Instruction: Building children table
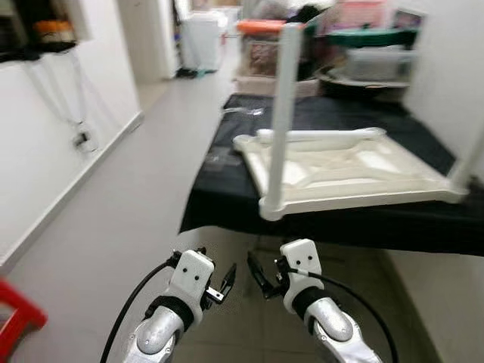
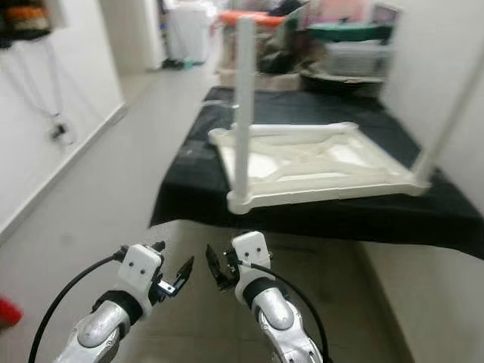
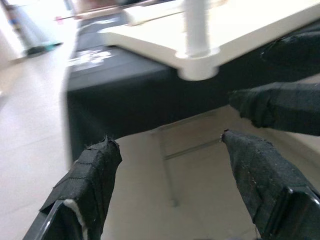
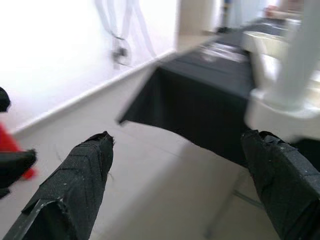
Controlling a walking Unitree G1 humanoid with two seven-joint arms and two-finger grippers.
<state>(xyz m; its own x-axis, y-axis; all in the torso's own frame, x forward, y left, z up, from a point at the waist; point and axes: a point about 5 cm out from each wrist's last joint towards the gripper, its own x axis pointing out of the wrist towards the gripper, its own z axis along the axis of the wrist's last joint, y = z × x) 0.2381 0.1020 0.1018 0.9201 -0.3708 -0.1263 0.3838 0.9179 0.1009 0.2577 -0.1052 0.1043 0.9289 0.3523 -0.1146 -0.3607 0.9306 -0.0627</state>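
Both grippers — left (image 1: 229, 281), right (image 1: 257, 276) — hang at about table height, tips facing, fingers apart, empty. Ahead, the upturned white tabletop (image 1: 344, 170) lies on a black-draped table (image 1: 227, 204), two legs (image 1: 283, 113) upright at its near corners — clutter behind.

Black tablecloth (image 1: 227, 189), storage bins (image 1: 265, 45) (blurred), grey floor (image 1: 144, 197)

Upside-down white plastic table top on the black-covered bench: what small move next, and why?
Probably step closer and raise both arms. The left tool and right tool hang open and empty in front of the edge of the black-covered bench, short of the white plastic table top, whose near-corner white legs already stand upright.
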